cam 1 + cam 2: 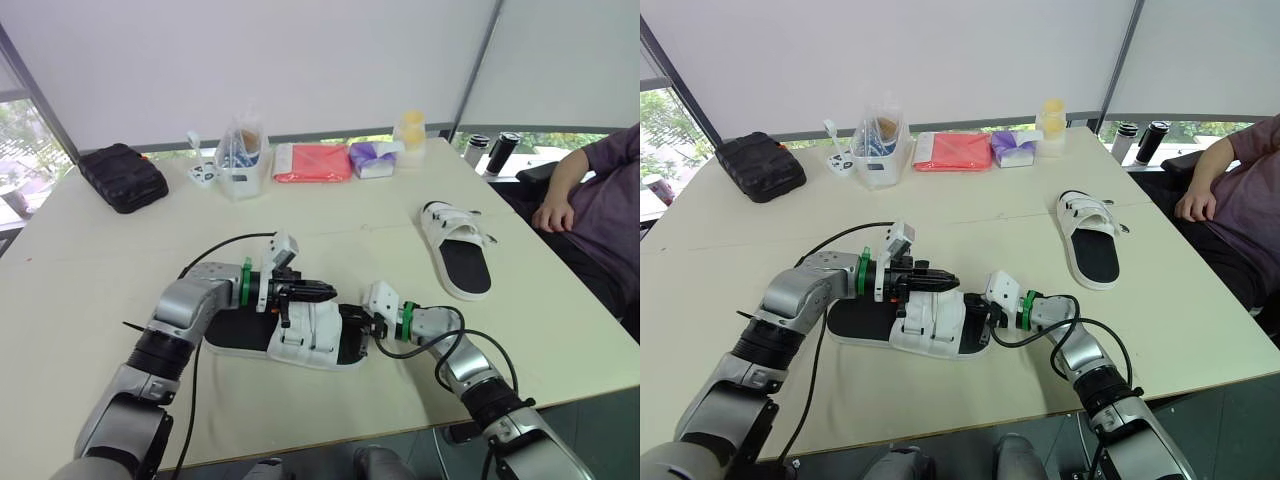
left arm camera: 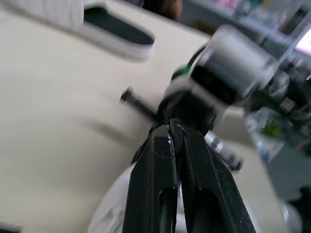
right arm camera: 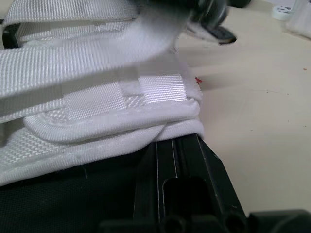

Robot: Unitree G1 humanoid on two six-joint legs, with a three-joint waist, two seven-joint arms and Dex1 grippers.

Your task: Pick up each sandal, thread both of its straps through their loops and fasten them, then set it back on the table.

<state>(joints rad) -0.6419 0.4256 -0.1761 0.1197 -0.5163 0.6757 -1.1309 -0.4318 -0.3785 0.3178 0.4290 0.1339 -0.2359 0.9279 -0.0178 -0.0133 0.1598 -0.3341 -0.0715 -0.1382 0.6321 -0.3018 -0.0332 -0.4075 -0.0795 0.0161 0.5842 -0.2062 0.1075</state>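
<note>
The near sandal (image 1: 300, 340), black footbed with white straps, lies flat on the table (image 1: 100, 300) in front of me. My left gripper (image 1: 328, 290) hovers just above its straps, fingers (image 2: 160, 179) pressed together with nothing seen between them. My right gripper (image 1: 358, 328) is at the sandal's right side, shut on the edge under the white strap (image 3: 121, 97); one black finger (image 3: 180, 179) shows beneath the webbing. A second sandal (image 1: 457, 250) with its straps across the upper lies on the table's right side, apart from both grippers.
Along the far edge sit a black pouch (image 1: 122, 177), a clear container (image 1: 240, 155), a red packet (image 1: 312, 162), a purple pack (image 1: 373, 158) and a yellow cup (image 1: 410, 130). A person's arm (image 1: 565, 195) rests at the right edge. Black cables (image 1: 215, 250) trail from my wrists.
</note>
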